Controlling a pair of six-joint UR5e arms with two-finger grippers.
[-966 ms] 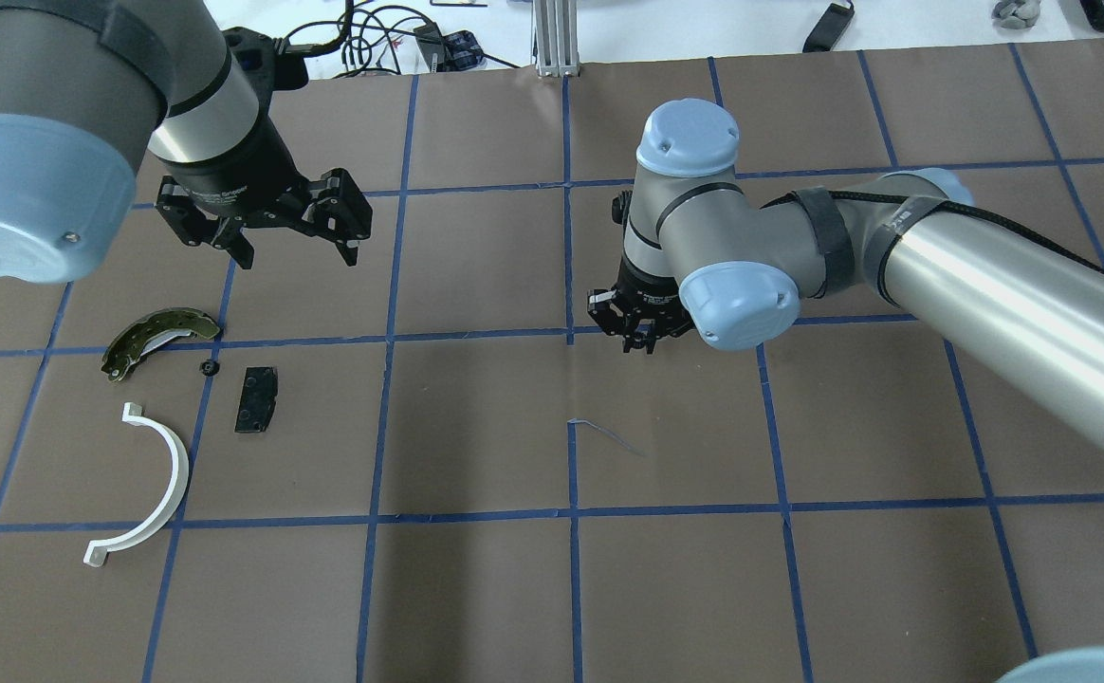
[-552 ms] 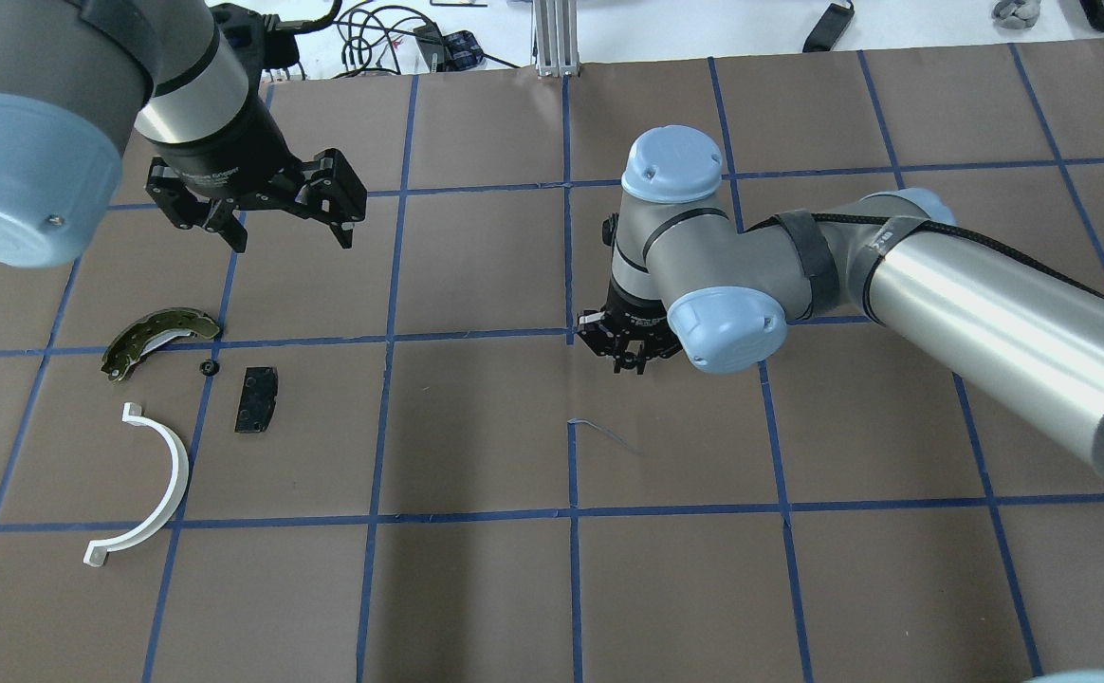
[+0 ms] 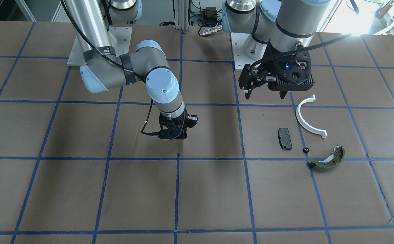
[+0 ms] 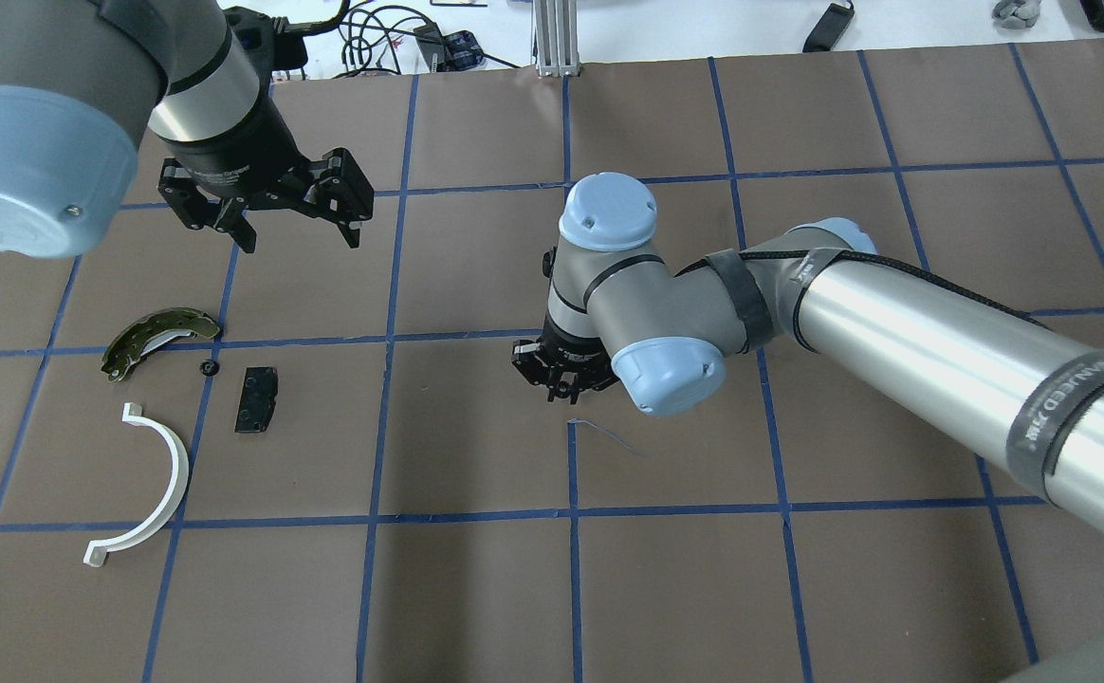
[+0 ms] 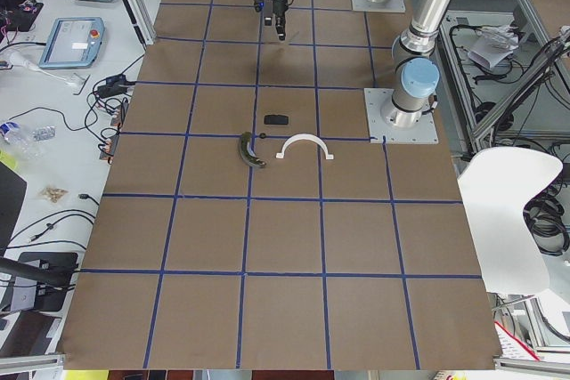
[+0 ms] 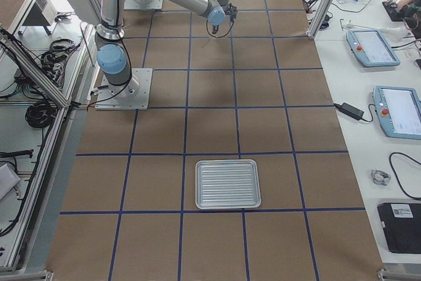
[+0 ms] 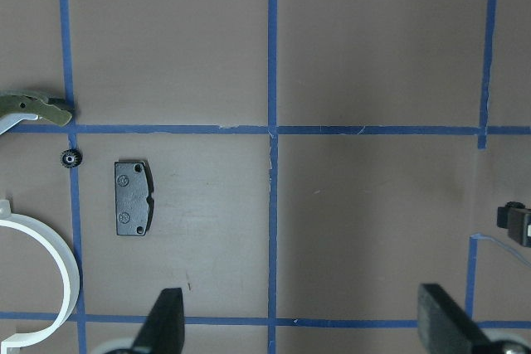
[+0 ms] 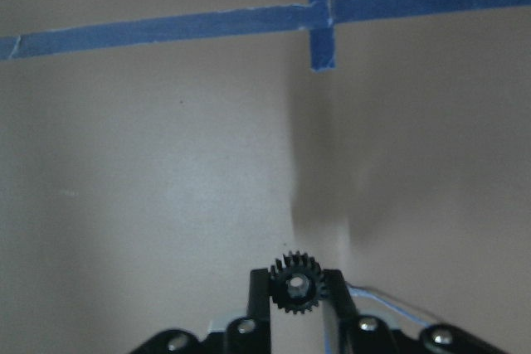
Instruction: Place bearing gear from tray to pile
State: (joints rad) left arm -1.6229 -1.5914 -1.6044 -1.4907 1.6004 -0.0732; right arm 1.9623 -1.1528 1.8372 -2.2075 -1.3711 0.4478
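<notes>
My right gripper (image 8: 296, 292) is shut on a small black bearing gear (image 8: 295, 287) and holds it just above the brown paper near the table's middle (image 4: 563, 387). The pile lies at the left of the overhead view: a white half-ring arc (image 4: 158, 484), a black rectangular pad (image 4: 256, 399), an olive-green curved shoe (image 4: 156, 337) and another small black gear (image 4: 209, 367). My left gripper (image 4: 296, 237) is open and empty, raised above and beyond the pile. In the left wrist view the pad (image 7: 133, 198) and the small gear (image 7: 70, 157) show below it.
The ribbed silver tray (image 6: 228, 183) sits far off toward the table's right end, seen only in the exterior right view. Blue tape lines grid the brown paper. A thin loose thread (image 4: 604, 432) lies by the right gripper. Cables lie beyond the far edge.
My right arm has moved left toward the pile with the gear in its gripper. My left gripper has stayed open and shifted only slightly.
</notes>
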